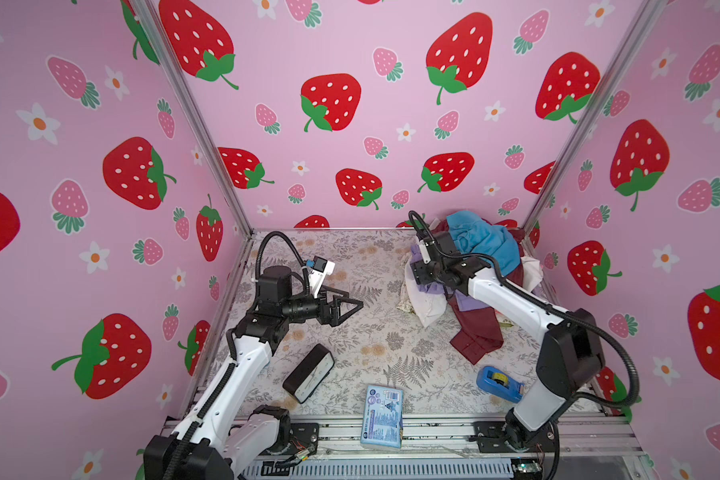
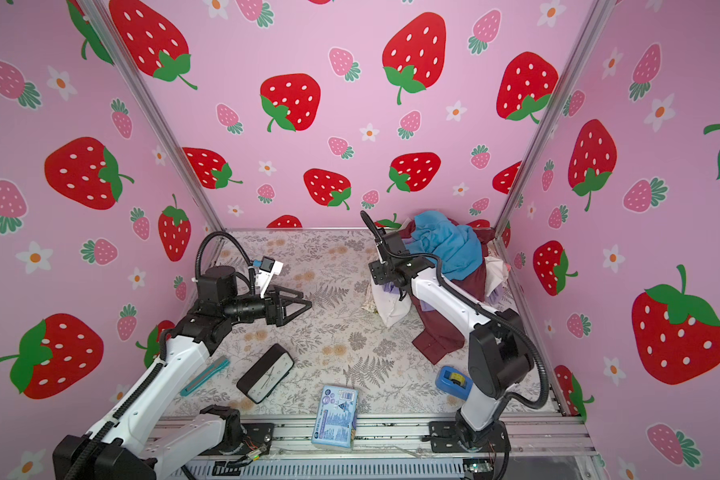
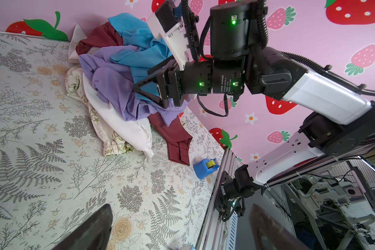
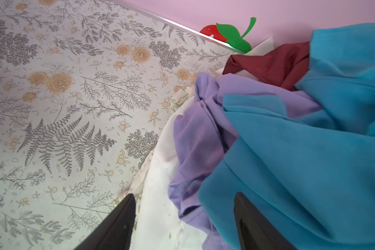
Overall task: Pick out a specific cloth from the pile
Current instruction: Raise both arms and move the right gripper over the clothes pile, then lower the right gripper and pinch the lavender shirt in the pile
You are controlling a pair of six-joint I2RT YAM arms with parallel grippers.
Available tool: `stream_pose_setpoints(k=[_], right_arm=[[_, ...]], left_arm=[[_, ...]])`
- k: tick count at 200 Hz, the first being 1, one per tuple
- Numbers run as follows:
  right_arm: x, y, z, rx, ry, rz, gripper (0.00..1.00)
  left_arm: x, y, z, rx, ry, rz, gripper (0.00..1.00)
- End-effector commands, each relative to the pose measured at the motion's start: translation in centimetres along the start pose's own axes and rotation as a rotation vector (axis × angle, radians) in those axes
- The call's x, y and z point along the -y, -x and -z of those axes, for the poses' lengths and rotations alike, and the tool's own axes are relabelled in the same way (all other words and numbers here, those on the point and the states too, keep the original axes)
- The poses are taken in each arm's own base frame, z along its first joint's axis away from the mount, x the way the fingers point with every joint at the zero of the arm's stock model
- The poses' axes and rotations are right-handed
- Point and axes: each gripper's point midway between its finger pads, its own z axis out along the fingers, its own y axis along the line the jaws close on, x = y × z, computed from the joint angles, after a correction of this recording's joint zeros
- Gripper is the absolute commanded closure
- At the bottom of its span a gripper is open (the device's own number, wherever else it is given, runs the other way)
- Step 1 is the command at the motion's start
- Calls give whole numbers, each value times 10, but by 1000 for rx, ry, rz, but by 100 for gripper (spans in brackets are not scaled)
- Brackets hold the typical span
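Where one pile (image 1: 488,243) lies, one lavender cloth (image 3: 108,80) shows.

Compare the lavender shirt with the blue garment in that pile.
The lavender shirt is pale purple; the blue garment is bright blue. The blue garment lies on top; the lavender shirt sits partly beneath it, spilling lower over a white cloth. Both are crumpled, soft fabric.
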Motion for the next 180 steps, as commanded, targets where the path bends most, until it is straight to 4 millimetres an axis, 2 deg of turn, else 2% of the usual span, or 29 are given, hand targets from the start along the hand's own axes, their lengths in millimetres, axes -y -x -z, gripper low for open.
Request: stream_pose_setpoints(k=[1,30,55,83,127,180], right_arm=[[-9,1,-11,-51,0,26,27],[-10,6,-36,-99,-45,27,28],[-6,-1,-58,-170,-107,52,28],[2,-5,-74,-222,-180,81,28],[3,6,-80,-200,-196,83,28],[6,8,-79,-197,-213,92,28]], left_arm=[[-6,2,-5,-2,2,21,1],[-10,8,-11,16,-21,56,1],[-11,9,-12,22,-27,56,1],[-11,9,-12,26,-24,52,1],[-11,11,-12,30,-29,58,1],[-12,9,-13,27,-25,57,1]])
